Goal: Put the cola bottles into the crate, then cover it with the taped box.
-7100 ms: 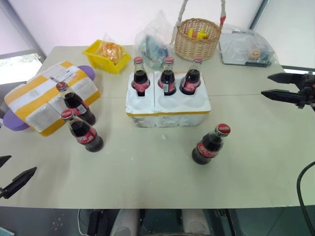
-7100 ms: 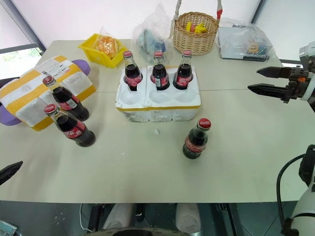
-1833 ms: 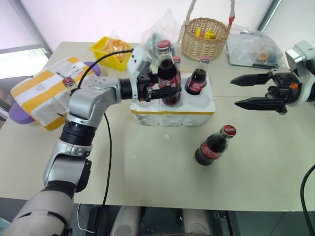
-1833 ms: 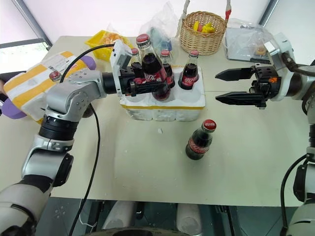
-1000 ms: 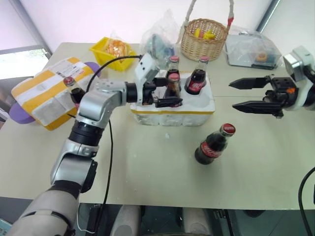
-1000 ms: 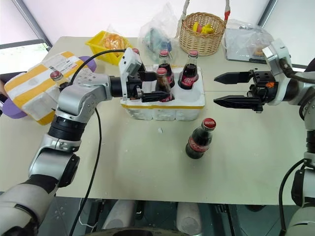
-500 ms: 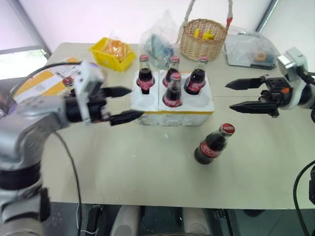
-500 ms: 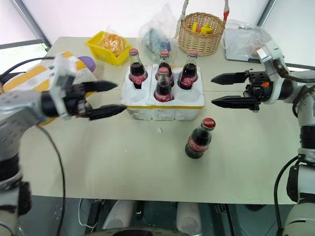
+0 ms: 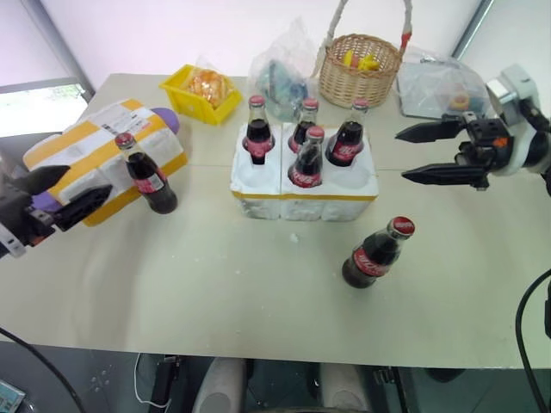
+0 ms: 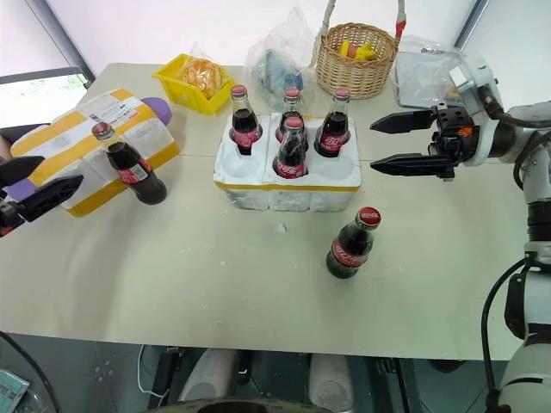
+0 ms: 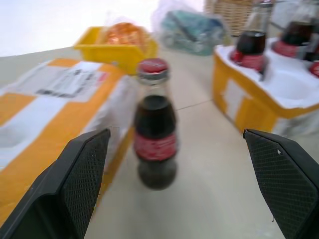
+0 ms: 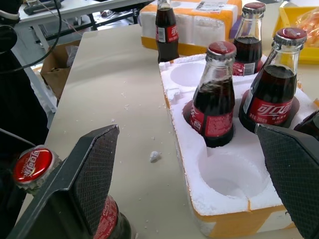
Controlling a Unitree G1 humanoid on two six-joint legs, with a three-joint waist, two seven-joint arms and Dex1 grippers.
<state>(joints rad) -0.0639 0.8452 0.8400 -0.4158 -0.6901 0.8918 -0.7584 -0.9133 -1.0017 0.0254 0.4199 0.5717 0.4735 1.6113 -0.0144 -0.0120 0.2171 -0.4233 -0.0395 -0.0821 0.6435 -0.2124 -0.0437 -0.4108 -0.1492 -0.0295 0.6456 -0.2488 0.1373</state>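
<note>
1. You see the left end effector (image 9: 60, 196) cut off at the left edge, its fingers spread and empty.
2. The crate (image 9: 303, 185) holds four cola bottles (image 9: 306, 159); two near wells stay bare.
3. One bottle (image 9: 146, 175) stands against the taped box (image 9: 99, 159) at left, another (image 9: 376, 253) near right on the table (image 9: 258, 284).
4. Your right end effector (image 9: 435, 152) hangs spread beside the crate's right.

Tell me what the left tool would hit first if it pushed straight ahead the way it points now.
Most likely the lone cola bottle standing beside the taped box. In the left wrist view it sits between the open left tool's fingers, though slightly off-centre, so depth makes this uncertain.
</note>
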